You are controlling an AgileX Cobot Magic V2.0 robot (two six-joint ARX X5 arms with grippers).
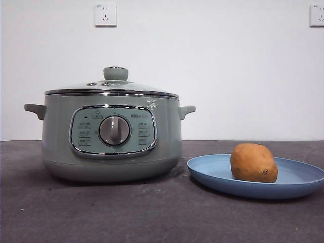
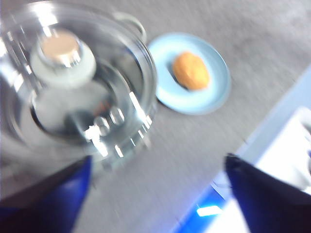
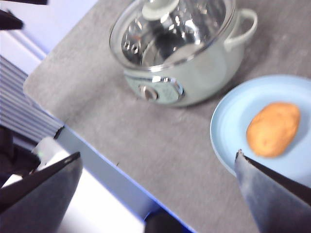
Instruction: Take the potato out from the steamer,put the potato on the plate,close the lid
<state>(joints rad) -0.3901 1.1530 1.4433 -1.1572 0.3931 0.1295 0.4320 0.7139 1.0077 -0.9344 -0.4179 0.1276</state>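
Note:
The sage-green steamer (image 1: 111,136) stands at the left of the table with the glass lid (image 1: 112,85) seated on it, knob up. The orange-brown potato (image 1: 253,163) lies on the light blue plate (image 1: 298,179) to the steamer's right. My left gripper (image 2: 158,194) is open and empty, held high in front of the steamer, with the plate (image 2: 214,92) and potato (image 2: 191,71) beyond. My right gripper (image 3: 158,189) is open and empty, high above the table near the plate (image 3: 233,121) and potato (image 3: 273,128). Neither gripper shows in the front view.
The dark grey tabletop (image 1: 152,212) stretches in front of the steamer and plate. Its front edge with a blue strip (image 3: 107,174) shows in the right wrist view. A white wall with two sockets (image 1: 105,15) stands behind.

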